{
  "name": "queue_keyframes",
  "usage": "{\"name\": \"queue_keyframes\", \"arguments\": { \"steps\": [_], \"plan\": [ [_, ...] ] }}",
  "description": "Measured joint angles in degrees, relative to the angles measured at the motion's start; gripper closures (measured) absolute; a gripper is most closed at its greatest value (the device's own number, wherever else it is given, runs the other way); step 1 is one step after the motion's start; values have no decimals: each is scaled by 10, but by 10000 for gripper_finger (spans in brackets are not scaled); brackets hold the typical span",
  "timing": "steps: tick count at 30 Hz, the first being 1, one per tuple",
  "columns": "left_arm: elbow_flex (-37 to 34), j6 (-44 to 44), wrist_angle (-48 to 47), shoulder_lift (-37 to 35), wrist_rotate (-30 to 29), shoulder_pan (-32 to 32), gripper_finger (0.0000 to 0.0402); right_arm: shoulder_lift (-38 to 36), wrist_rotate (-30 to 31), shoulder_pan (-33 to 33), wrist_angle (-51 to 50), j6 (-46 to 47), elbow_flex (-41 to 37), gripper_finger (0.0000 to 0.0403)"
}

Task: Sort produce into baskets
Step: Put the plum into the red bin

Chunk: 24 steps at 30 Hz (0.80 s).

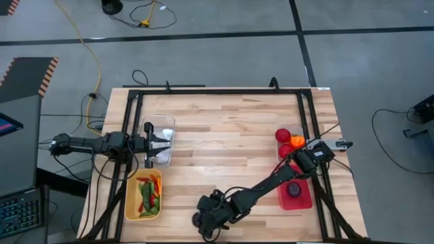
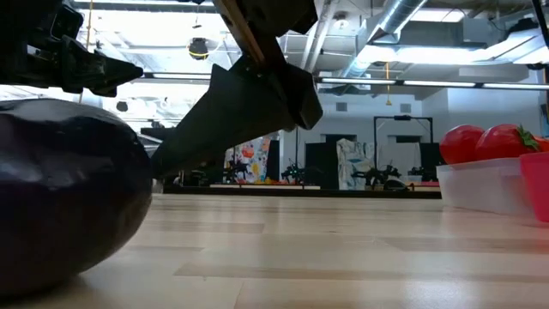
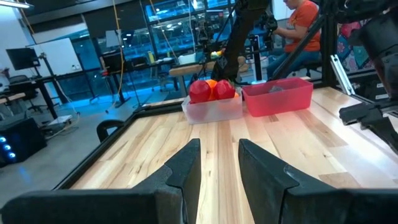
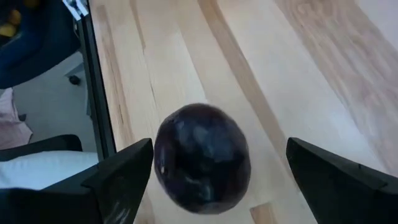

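Observation:
A dark purple round (image 4: 202, 158) lies on the table near its front edge; it also fills the left of the low view (image 2: 60, 197). My right gripper (image 4: 217, 171) is open, with one finger on each side of the round and a wide gap on one side. In the high view this gripper (image 1: 203, 218) covers part of the round. My left gripper (image 1: 161, 141) is mostly shut and empty above a clear bin (image 1: 163, 125) at the table's left. A yellow bin (image 1: 132, 203) holds red, green and orange chillies (image 1: 149, 195). A red bin (image 1: 305, 200) holds another purple round (image 1: 294, 190).
A second clear bin (image 3: 211, 111) with red tomatoes (image 1: 283, 135) and an orange pepper (image 1: 297, 141) stands at the right, just beyond the red bin. The table's middle (image 1: 230, 149) is bare wood. A black frame rail (image 4: 99, 93) runs along the front edge beside the round. A person (image 3: 305, 25) sits beyond the table.

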Motion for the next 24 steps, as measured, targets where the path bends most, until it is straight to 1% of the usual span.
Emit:
{"name": "queue_keyframes", "arguments": {
  "steps": [3, 8, 16, 20, 24],
  "plan": [
    [0, 0, 0, 0, 0, 0, 306, 4, 1, 0, 1, -2, 0, 7],
    [0, 0, 0, 0, 0, 0, 306, 29, 1, -2, 34, 0, 0, 7],
    [0, 0, 0, 0, 0, 0, 306, 29, 1, -5, 27, 0, 0, 12],
    [0, 0, 0, 0, 0, 0, 306, 29, 1, -7, 27, 1, 0, 39],
    [0, 0, 0, 0, 0, 0, 306, 29, 1, -8, 27, 1, 0, 84]
  ]
}}
